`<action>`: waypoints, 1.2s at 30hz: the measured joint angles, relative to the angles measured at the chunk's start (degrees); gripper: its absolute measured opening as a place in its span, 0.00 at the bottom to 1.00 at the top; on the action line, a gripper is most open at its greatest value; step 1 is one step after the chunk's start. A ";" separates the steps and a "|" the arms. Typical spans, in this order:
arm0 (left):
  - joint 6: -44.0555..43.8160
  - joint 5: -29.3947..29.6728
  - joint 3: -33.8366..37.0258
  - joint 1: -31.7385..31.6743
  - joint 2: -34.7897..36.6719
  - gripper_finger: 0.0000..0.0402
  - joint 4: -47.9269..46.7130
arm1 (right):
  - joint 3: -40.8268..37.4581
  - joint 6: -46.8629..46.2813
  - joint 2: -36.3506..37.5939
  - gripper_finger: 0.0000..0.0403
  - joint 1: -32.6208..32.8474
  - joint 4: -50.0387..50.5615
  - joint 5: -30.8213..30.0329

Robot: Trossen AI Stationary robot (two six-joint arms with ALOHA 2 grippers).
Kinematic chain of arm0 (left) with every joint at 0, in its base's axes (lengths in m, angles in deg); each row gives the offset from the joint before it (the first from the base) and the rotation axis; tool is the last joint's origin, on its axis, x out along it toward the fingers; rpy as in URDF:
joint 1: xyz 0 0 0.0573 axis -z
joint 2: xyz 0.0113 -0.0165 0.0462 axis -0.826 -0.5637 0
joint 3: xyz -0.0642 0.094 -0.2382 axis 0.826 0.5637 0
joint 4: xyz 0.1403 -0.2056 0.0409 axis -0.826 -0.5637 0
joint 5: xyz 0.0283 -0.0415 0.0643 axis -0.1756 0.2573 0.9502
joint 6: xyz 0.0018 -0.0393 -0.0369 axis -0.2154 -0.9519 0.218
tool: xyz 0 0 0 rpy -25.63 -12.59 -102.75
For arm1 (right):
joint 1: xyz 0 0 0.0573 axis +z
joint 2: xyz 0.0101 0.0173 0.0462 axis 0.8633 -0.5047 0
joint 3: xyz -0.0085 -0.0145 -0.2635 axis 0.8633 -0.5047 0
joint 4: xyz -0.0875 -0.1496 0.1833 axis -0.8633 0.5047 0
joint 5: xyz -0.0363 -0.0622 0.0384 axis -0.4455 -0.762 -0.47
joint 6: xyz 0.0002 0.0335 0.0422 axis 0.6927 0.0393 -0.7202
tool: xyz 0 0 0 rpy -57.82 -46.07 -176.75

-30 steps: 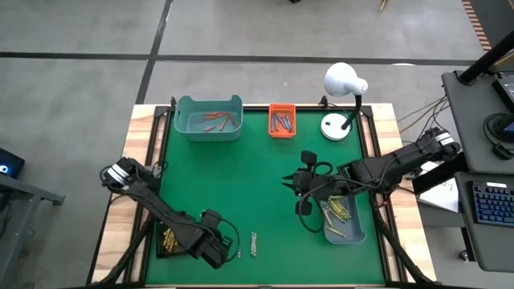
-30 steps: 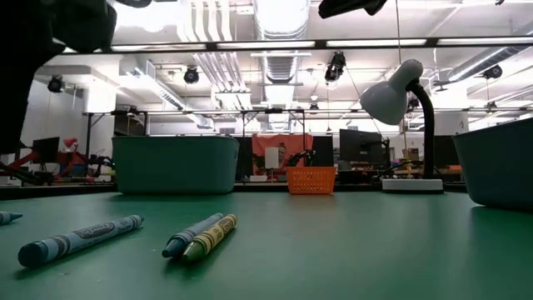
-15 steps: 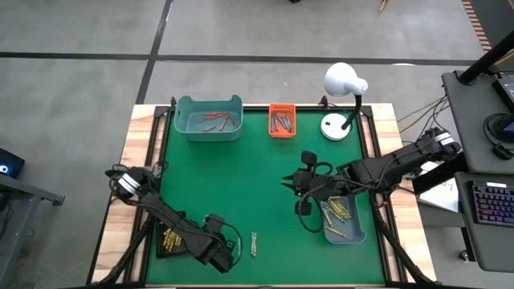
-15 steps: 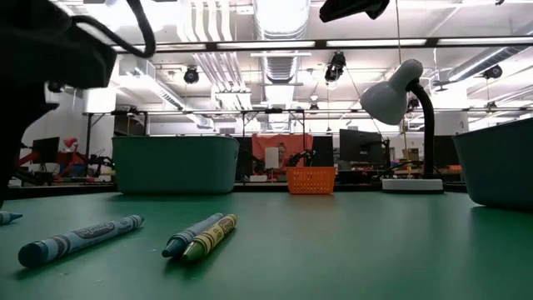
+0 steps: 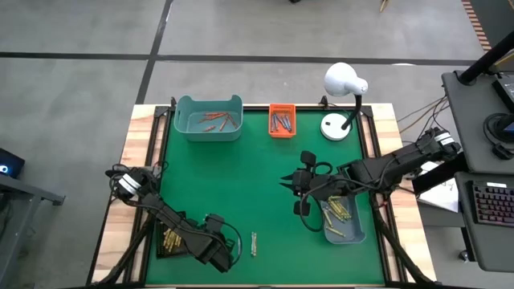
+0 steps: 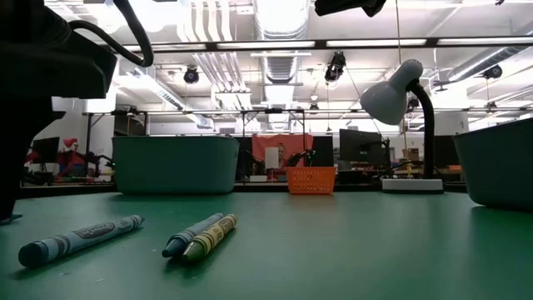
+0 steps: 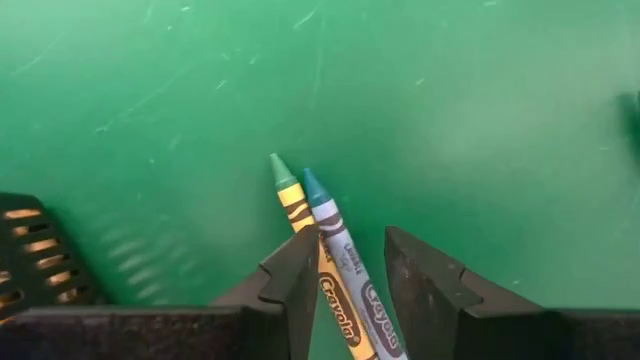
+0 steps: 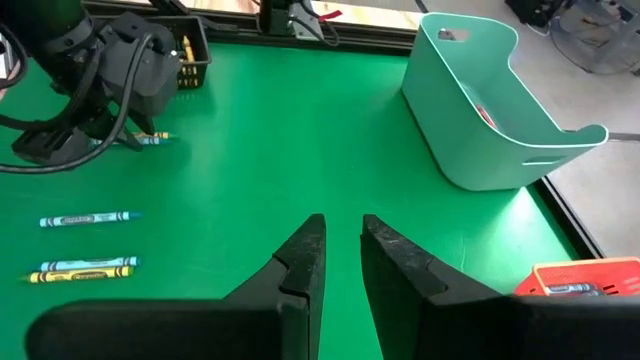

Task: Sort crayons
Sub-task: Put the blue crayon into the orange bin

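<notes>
The left gripper (image 7: 348, 268) is low over the green table (image 5: 257, 177), near its front edge. Its two dark fingers (image 7: 295, 275) are open, with a gap between them. In this gap lie two thin paper-wrapped crayons side by side: a yellow-green crayon (image 7: 300, 215) and a blue-green crayon (image 7: 335, 225), their tips pointing away from the fingers. The right gripper (image 8: 340, 255) hangs above the table's middle; its fingers stand slightly apart and hold nothing.

The left tool (image 5: 226, 255) has swung lower toward the near tabletop edge, its jaws now parted wider around a yellow-green crayon (image 7: 306, 238) and a blue crayon (image 7: 340, 243) lying between them.
</notes>
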 joint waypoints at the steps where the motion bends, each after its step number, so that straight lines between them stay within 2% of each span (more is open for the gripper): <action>1: 0.00 0.27 0.00 0.00 0.02 0.25 0.16 | 0.00 0.00 0.00 0.14 0.00 0.00 0.00; 36: -1.86 1.96 -0.35 0.04 -0.54 0.25 0.70 | 0.00 -0.48 0.00 0.14 0.00 -0.02 -0.02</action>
